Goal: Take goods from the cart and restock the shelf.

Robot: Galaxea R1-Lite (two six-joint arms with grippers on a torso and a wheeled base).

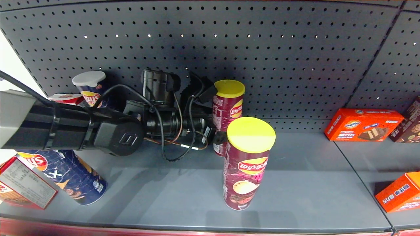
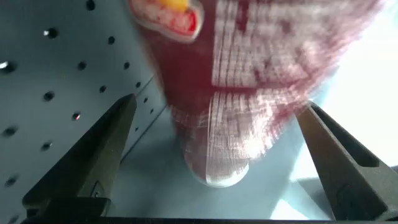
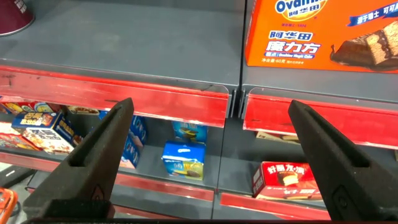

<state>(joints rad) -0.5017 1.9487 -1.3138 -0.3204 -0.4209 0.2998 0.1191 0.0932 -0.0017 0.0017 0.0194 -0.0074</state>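
Note:
A maroon chip can with a yellow lid (image 1: 228, 106) stands upright at the back of the grey shelf (image 1: 311, 183), close to the pegboard. My left gripper (image 1: 211, 114) reaches in from the left and straddles this can. In the left wrist view the can (image 2: 249, 74) sits between the fingers (image 2: 106, 149), and the gripper (image 2: 217, 107) is open with a gap on each side. A second maroon can (image 1: 246, 164) stands just in front, nearer the shelf edge. My right gripper (image 3: 210, 107) is open and holds nothing, facing the lower shelf fronts.
Two blue chip cans (image 1: 92, 87) (image 1: 70, 177) and a flat box (image 1: 24, 186) stand at the left. Orange boxes (image 1: 362, 124) (image 1: 398, 191) sit on the right. The right wrist view has an orange box (image 3: 320, 31), red price rails (image 3: 161, 99) and small boxes (image 3: 185, 160) below.

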